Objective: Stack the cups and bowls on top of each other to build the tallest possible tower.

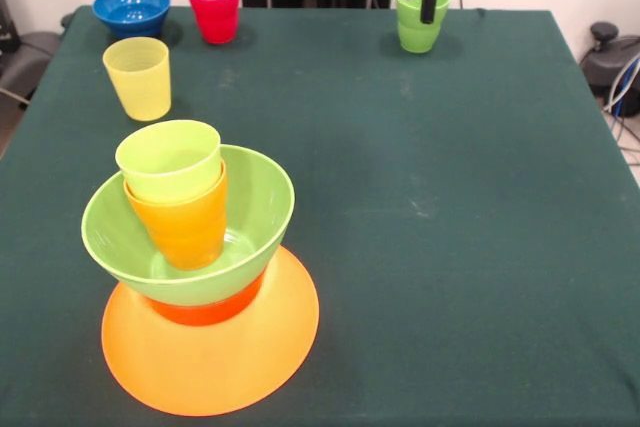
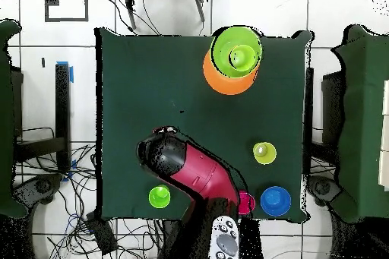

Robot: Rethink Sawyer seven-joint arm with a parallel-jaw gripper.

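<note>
The tower stands at the near left of the front view. Its base is the large orange bowl (image 1: 250, 367), upside down. On it sit a small orange-red bowl (image 1: 205, 311), the lime green bowl (image 1: 255, 209), an orange cup (image 1: 185, 222) and a lime green cup (image 1: 168, 157). It also shows in the overhead view (image 2: 220, 81). A yellow cup (image 1: 138, 77), the blue bowl (image 1: 131, 9) and a red cup (image 1: 214, 7) stand apart at the far left. My gripper (image 1: 420, 9) is high above the table, in front of a green cup (image 1: 418, 35) that stands at the far right. The purple bowl is out of view.
The table has a dark green cloth (image 1: 420, 227). In the overhead view my arm (image 2: 194, 174) reaches over the table's robot side, between the green cup (image 2: 159, 196) and the red cup (image 2: 247, 203). Chairs and cables lie around the table.
</note>
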